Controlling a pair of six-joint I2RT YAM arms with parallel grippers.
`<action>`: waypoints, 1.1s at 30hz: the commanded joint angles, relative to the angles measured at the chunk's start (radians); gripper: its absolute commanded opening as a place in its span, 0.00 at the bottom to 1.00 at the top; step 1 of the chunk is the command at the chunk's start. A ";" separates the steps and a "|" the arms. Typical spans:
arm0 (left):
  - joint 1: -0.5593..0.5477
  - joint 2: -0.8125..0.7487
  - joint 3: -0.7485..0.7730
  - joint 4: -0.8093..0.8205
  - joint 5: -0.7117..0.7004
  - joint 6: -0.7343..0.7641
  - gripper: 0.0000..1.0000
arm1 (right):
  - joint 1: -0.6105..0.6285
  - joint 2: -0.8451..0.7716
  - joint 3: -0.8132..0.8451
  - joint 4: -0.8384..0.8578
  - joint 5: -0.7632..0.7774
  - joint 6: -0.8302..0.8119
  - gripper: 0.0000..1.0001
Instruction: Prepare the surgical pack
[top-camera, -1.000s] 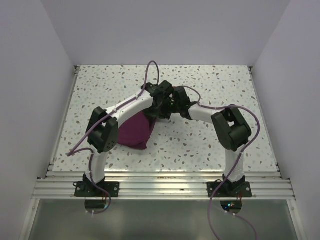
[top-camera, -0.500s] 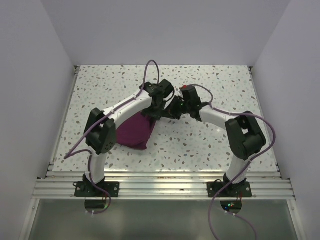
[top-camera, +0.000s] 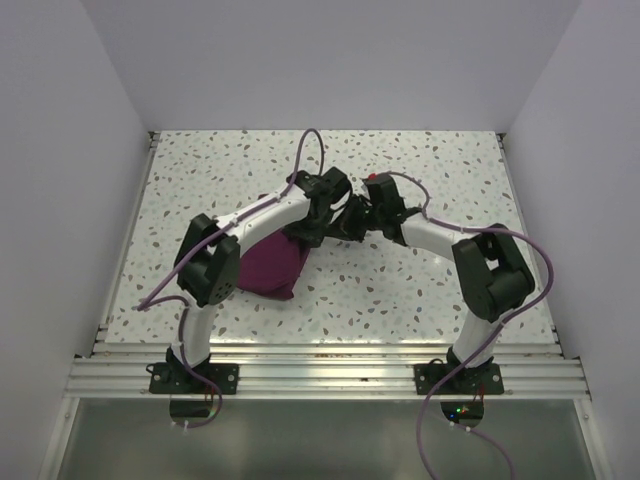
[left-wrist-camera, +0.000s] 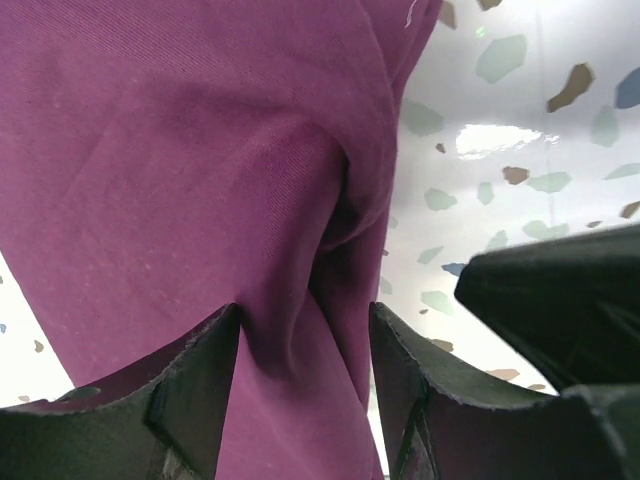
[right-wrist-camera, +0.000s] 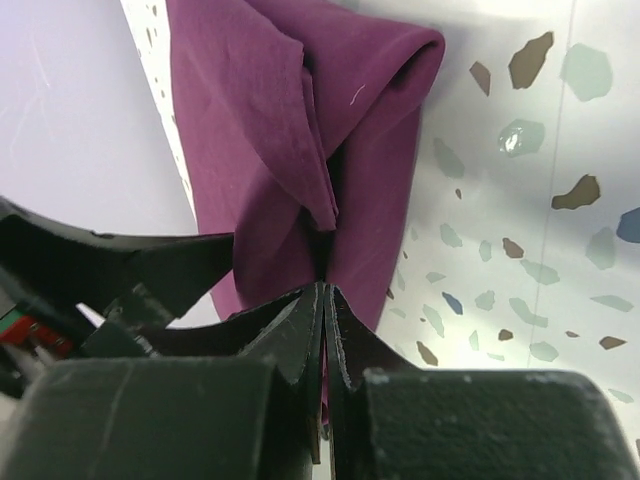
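Note:
The surgical pack (top-camera: 272, 262) is a wrapped dark purple bundle left of the table's middle, partly hidden under my left arm. Its folded cloth (left-wrist-camera: 180, 150) fills the left wrist view. My left gripper (left-wrist-camera: 305, 312) is open, its fingers standing either side of a raised fold at the bundle's right end (top-camera: 308, 232). My right gripper (right-wrist-camera: 325, 286) is shut, its tips in the air just right of the bundle, clear of the cloth. No cloth is pinched between them. In the top view the right gripper (top-camera: 343, 222) nearly meets the left one.
The speckled table (top-camera: 420, 170) is bounded by white walls on three sides and a metal rail (top-camera: 320, 355) at the near edge. Purple cables loop above both arms. The right gripper's dark body (left-wrist-camera: 560, 300) sits close beside my left fingers.
My left gripper has opened and let go of the cloth fold. The right arm's elbow swung out to the right while its shut gripper moved right, away from the bundle.

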 joint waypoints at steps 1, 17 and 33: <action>0.014 0.002 -0.027 0.051 -0.031 0.032 0.57 | 0.023 0.010 0.036 0.034 0.000 0.010 0.00; 0.048 -0.061 -0.033 0.053 0.008 0.054 0.00 | 0.087 0.092 0.100 0.075 -0.011 0.035 0.00; 0.026 -0.167 -0.079 0.091 0.088 0.066 0.00 | 0.109 0.204 0.157 0.157 0.123 0.088 0.00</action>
